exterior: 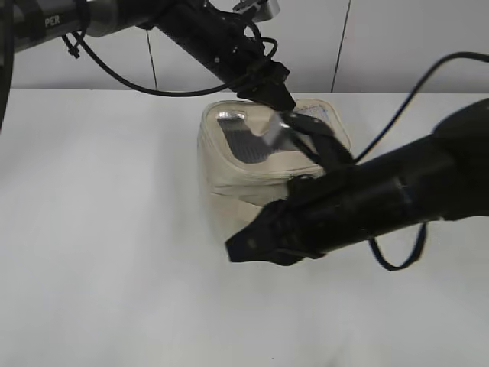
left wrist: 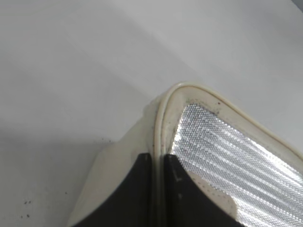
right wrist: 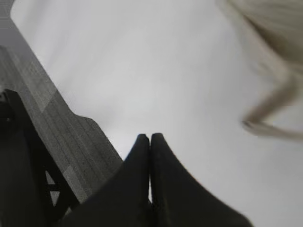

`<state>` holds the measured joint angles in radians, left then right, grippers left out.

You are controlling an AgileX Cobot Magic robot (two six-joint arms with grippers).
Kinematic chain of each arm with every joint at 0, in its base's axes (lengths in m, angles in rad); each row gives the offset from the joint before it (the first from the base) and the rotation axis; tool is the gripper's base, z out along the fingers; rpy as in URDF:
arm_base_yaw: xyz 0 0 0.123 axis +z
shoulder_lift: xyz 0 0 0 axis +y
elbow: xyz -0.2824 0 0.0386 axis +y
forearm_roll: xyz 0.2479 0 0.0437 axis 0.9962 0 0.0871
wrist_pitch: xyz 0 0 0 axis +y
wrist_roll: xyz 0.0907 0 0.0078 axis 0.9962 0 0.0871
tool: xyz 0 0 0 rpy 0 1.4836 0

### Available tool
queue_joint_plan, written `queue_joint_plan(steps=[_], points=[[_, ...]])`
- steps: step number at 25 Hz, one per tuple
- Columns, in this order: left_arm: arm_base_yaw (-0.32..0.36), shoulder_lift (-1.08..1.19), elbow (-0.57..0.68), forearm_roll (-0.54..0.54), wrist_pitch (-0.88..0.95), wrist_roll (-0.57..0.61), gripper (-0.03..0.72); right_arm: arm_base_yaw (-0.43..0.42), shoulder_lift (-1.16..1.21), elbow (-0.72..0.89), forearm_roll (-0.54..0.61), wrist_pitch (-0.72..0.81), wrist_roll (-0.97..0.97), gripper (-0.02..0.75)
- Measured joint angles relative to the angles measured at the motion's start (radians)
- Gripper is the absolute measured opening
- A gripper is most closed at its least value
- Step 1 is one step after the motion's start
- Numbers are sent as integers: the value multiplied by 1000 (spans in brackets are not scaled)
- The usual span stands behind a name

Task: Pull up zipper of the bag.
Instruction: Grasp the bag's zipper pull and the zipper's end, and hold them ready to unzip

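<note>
The cream boxy bag (exterior: 229,180) stands mid-table, its grey ribbed window (exterior: 241,138) facing up. My left gripper (exterior: 281,99) comes in from the upper left onto the bag's top far edge. In the left wrist view its jaws (left wrist: 157,158) are shut on the cream piping along the bag's top edge. I cannot make out the silver sliders. My right gripper (exterior: 233,248) hangs in front of the bag, shut and empty (right wrist: 150,138). The bag (right wrist: 274,23) is a blur at the upper right of the right wrist view.
The white table (exterior: 99,252) stretches around the bag, with a white wall (exterior: 382,38) behind. A black cable (exterior: 397,260) loops under the right arm. A cream strap (right wrist: 270,104) trails from the bag. The table's edge and a dark grey surface (right wrist: 71,142) lie left of the right jaws.
</note>
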<state>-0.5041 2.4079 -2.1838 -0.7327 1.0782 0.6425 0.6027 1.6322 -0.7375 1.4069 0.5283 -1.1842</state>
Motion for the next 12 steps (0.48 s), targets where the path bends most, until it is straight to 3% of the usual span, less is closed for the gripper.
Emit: queue_joint_plan(steps=[3, 5, 10, 12], points=[[-10, -4, 0, 14, -9, -4, 44, 81, 42, -50, 2, -83, 43, 8], [-11, -6, 0, 21, -9, -4, 44, 82, 40, -40, -8, -140, 62, 8], [-13, -13, 0, 48, -9, -6, 44, -23, -46, 79, -59, -251, 64, 20], [-15, -19, 0, 74, -7, -5, 44, -92, -85, 122, -63, -261, 36, 97]])
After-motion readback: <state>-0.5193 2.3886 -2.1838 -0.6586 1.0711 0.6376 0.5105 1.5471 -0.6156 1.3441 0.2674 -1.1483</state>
